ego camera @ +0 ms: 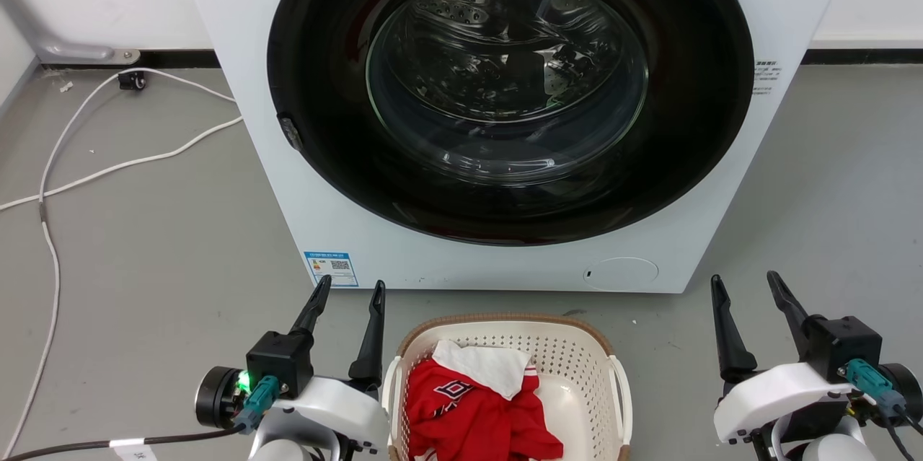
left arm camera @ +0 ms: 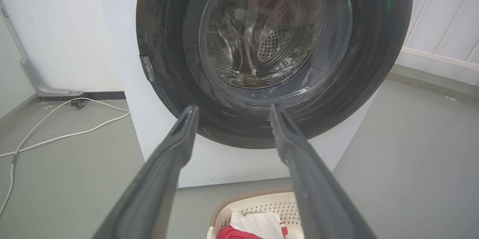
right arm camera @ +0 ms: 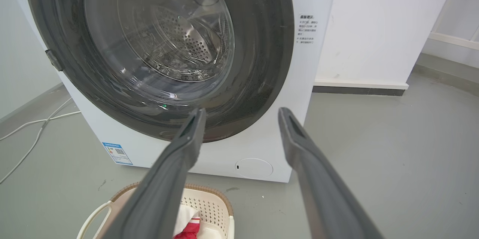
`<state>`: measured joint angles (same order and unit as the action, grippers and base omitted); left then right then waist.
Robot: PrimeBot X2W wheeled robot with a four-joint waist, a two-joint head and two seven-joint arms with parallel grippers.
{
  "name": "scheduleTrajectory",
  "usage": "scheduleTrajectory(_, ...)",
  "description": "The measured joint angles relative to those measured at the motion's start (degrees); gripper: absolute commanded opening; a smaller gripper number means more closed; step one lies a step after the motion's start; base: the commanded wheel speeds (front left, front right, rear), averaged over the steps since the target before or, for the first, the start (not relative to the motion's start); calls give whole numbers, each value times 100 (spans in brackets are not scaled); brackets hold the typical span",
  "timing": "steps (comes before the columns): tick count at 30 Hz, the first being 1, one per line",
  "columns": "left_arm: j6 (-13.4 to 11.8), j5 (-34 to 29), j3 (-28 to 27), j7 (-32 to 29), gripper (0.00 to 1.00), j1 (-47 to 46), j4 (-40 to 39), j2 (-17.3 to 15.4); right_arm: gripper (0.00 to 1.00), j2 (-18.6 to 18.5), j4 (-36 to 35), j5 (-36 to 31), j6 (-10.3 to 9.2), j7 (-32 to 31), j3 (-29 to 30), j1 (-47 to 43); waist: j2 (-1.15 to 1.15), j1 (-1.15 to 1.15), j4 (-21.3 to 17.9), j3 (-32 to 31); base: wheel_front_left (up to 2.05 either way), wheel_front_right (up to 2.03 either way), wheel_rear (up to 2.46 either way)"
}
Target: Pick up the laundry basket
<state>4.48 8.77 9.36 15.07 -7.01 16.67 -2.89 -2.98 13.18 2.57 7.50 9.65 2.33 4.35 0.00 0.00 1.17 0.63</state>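
- left gripper (ego camera: 352,282) sits at 7 o'clock in the head view, jaws spread wide and holding nothing.
- right gripper (ego camera: 744,277) sits at 5 o'clock, also wide and empty.
- laundry basket (ego camera: 577,360) stands on the grey floor (ego camera: 166,266) at 6 o'clock, between the two grippers. the left gripper's inner finger is just beside its left rim, and the right gripper stands apart from it.
- a red garment (ego camera: 476,418) and a white cloth (ego camera: 487,363) lie inside the basket.
- progress, as i judge it: nothing is grasped and the basket rests on the floor, so the whole pick-up is left. that means reaching the white side handles (ego camera: 621,389), closing on them and lifting.
- edges: the washing machine (ego camera: 505,262) fills 12 o'clock. its front is near the basket's far rim, with only a narrow strip of floor between.
- open room: bare floor spreads toward 3 o'clock and 9 o'clock. a white cable (ego camera: 108,169) trails at 9 to 10 o'clock, well apart from the basket.
- a lift straight up looks freer than any push toward 12 o'clock.
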Motion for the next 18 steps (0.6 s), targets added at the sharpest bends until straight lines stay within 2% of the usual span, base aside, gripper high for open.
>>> scheduleTrajectory(11,-3,7,9,0,100,-21,37,-1,100,0,32,34,0,3,25,1,0,0,10,7,0,0,0)
scheduleTrajectory(18,-1,41,102,1,100,-270,302,0,100,1,275,85,0,-122,41,74,0,0,4,307,0,0,0)
